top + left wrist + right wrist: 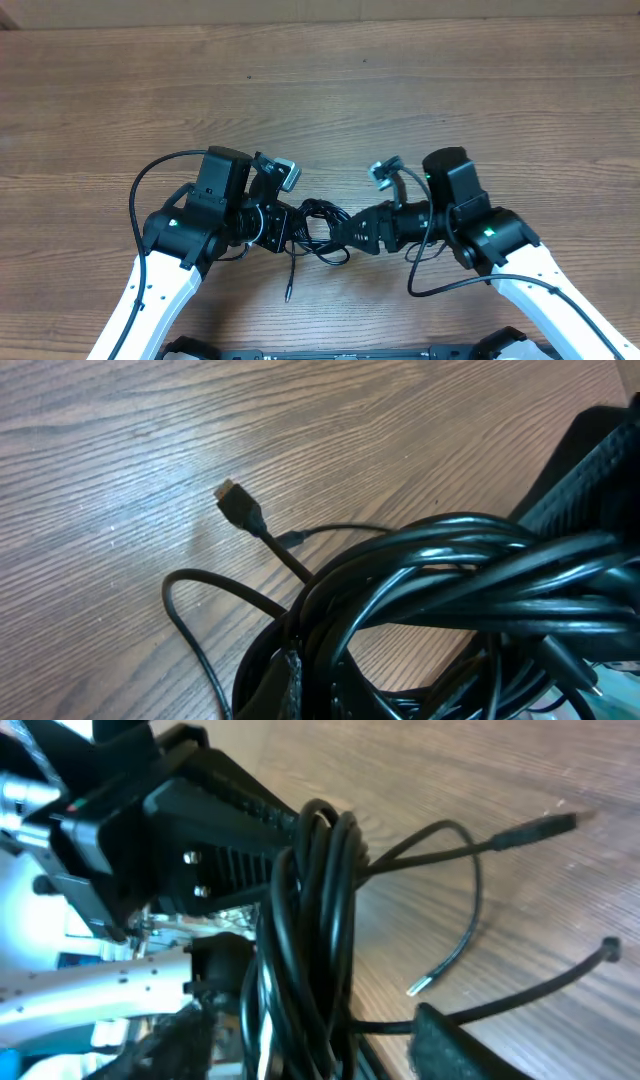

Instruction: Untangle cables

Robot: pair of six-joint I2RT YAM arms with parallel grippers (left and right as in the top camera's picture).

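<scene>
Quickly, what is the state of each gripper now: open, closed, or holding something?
Left gripper: closed, holding the cables.
Right gripper: at the cables; partly open.

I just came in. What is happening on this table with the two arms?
Two robot arms are working on a tangled bundle of thin black cables above the middle of the brown wooden table. The left end effector is shut on the bundle. The right end effector is close against its other side; whether it grips is not clear. The cables are not yet untangled, and loose plug ends hang above the wood.
</scene>
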